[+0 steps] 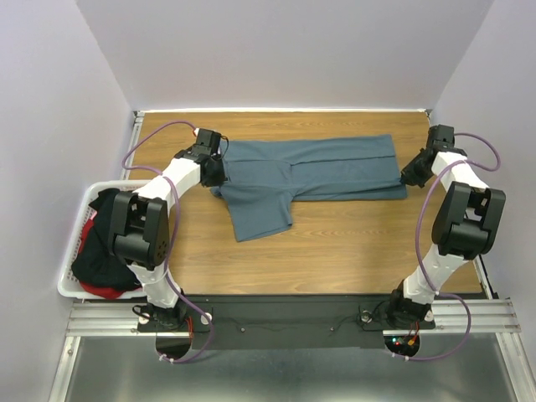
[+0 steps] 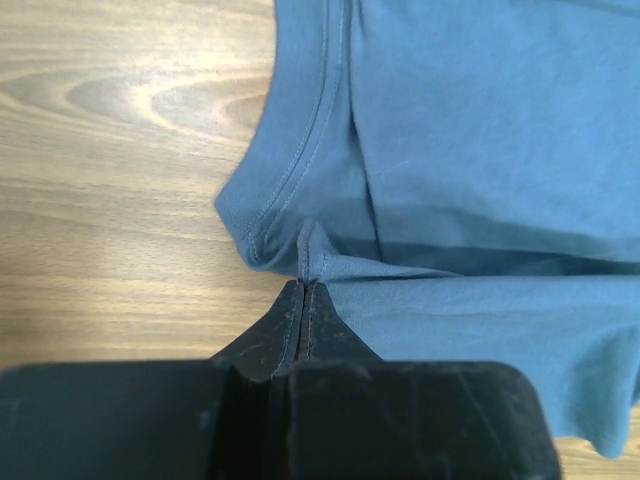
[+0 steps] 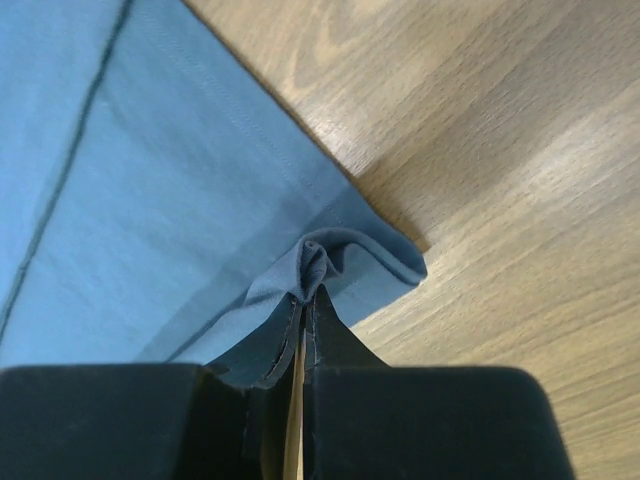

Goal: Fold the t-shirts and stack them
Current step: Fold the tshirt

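Observation:
A slate blue-grey t-shirt [image 1: 310,172] lies stretched across the far half of the wooden table, folded lengthwise, one sleeve pointing toward the near side. My left gripper [image 1: 214,172] is shut on the shirt's fabric beside the collar [image 2: 300,180], pinching a small ridge of cloth [image 2: 312,258]. At the shirt's right end, my right gripper [image 1: 412,176] is shut on the hem corner [image 3: 320,262], which bunches up at the fingertips. Black and red-pink t-shirts [image 1: 100,251] lie heaped in the basket at the left.
A white plastic lattice basket [image 1: 70,255] hangs off the table's left edge beside the left arm. Bare wood [image 1: 335,251] stretches between the shirt and the arm bases. Purple-grey walls enclose the table on three sides.

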